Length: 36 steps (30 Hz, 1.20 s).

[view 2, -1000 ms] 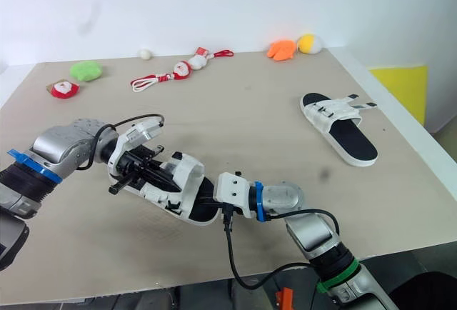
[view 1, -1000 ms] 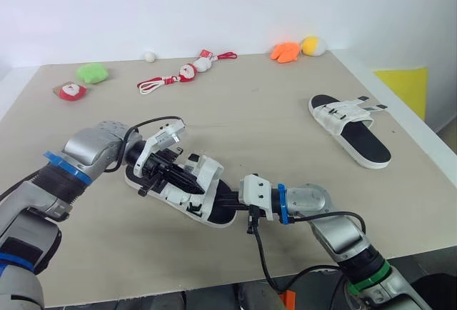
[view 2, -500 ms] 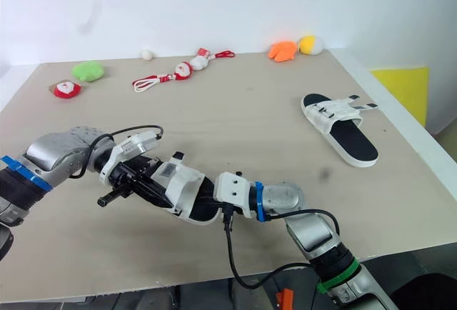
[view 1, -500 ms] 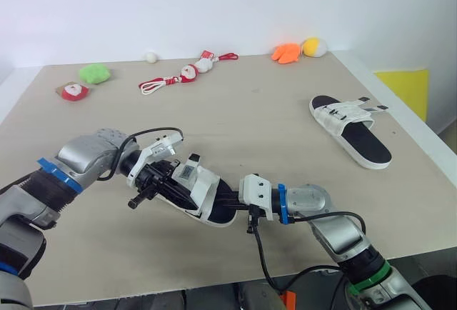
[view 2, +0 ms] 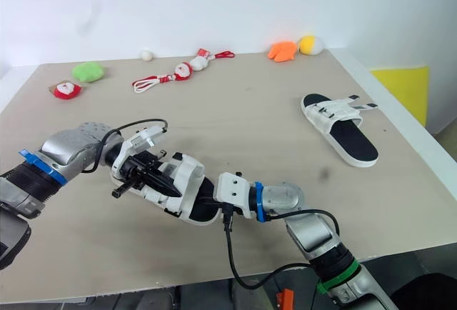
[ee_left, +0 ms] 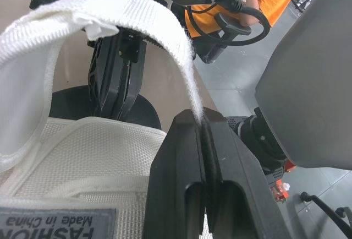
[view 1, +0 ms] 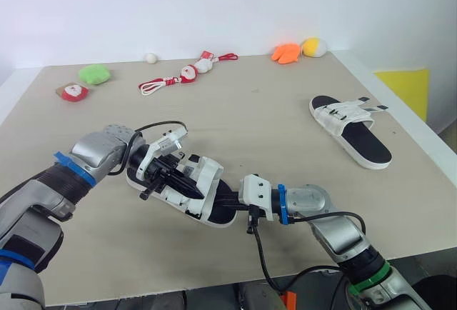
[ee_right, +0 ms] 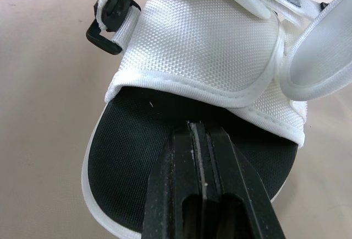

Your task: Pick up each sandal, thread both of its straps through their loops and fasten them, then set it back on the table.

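A white sandal (view 1: pixel 196 192) with a black footbed is held just above the table (view 1: pixel 271 117), near its front. My right gripper (view 1: pixel 227 199) is shut on the toe edge of the sole (ee_right: pixel 201 134). The white mesh upper (ee_right: pixel 203 46) and black strap loops (ee_right: pixel 107 21) lie ahead of it. My left gripper (view 1: pixel 158 179) is shut on a white strap (ee_left: pixel 143 18), which arches up from the upper. The second sandal (view 1: pixel 350 130) lies flat at the table's right side, with its straps loose.
Along the far edge lie a green plush (view 1: pixel 93 73), a red and white plush (view 1: pixel 71 91), a red cord with small toys (view 1: pixel 182 76), a white ball (view 1: pixel 150 57), and orange (view 1: pixel 285 53) and yellow (view 1: pixel 313 46) plush toys. A yellow panel (view 1: pixel 407 85) stands beyond the right edge.
Half a second ago my left gripper had drawn the strap out toward the near left. It has now swung back up against the sandal. The right arm has held still.
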Motion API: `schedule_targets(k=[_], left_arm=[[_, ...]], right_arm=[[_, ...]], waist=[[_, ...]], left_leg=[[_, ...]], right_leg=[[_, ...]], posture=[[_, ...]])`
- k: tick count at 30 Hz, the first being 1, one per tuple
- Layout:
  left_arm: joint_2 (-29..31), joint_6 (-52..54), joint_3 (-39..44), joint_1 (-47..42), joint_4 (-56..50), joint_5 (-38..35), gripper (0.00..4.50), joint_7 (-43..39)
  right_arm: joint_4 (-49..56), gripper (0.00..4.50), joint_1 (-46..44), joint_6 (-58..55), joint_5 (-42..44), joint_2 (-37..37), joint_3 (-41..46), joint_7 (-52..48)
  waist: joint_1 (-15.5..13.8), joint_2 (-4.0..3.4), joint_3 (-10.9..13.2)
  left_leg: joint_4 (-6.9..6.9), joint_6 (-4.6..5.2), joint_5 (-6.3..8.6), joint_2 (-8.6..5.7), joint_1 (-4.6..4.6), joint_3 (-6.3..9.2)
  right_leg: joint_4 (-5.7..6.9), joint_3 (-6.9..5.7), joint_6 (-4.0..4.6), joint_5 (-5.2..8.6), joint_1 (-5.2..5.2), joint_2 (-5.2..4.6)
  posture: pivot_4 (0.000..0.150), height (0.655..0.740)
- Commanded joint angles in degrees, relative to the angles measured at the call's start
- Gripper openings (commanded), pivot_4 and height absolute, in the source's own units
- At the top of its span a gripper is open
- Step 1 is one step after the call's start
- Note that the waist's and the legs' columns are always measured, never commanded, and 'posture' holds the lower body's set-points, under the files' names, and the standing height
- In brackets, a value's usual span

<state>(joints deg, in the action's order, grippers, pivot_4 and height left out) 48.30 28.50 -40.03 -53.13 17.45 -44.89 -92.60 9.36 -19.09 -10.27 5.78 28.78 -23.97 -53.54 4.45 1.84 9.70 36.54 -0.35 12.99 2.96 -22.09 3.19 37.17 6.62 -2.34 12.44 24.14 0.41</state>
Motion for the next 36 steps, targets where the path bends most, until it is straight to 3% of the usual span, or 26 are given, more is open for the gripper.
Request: schedule_targets(k=[1,13,30,36], left_arm=[[0.6,0.2,-0.1,0.2,-0.3,1.0,0.07,0.1],[-2.8,0.0,3.8,-0.3,4.2,3.0,0.07,0.1],[3.8,1.6,0.5,4.6,-6.9,1.6,0.07,0.1],[0.7,-1.2,3.4,5.0,-3.1,5.3,0.07,0.1]], right_arm=[[-5.0,0.00,1.9,-4.1,-3.4,1.5,-1.5,0.4],[-5.3,0.00,1.7,-4.1,-3.4,1.3,-1.5,0.6],[-5.3,0.00,1.9,-4.1,-3.4,1.2,-1.6,0.6],[-5.7,0.00,1.4,-3.9,-3.4,1.0,-1.8,0.5]], waist=[[0.0,0.00,0.0],[0.0,-0.01,0.0],[0.0,-0.04,0.0],[0.0,-0.07,0.0]], left_leg=[[0.00,0.00,0.00,0.00,0.00,0.00],[0.00,0.00,0.00,0.00,-0.01,0.03],[-0.01,0.00,0.00,0.01,-0.03,0.04],[-0.01,-0.01,-0.01,0.00,-0.03,0.04]], right_leg=[[0.00,0.01,0.00,0.00,0.00,0.01],[0.00,0.13,0.01,0.01,-0.01,0.11],[0.00,0.26,0.03,0.02,0.00,0.19],[0.00,0.27,0.06,0.03,0.00,0.19]], posture=[[0.150,0.7400],[0.150,0.7400],[0.150,0.7400],[0.150,0.7400]])
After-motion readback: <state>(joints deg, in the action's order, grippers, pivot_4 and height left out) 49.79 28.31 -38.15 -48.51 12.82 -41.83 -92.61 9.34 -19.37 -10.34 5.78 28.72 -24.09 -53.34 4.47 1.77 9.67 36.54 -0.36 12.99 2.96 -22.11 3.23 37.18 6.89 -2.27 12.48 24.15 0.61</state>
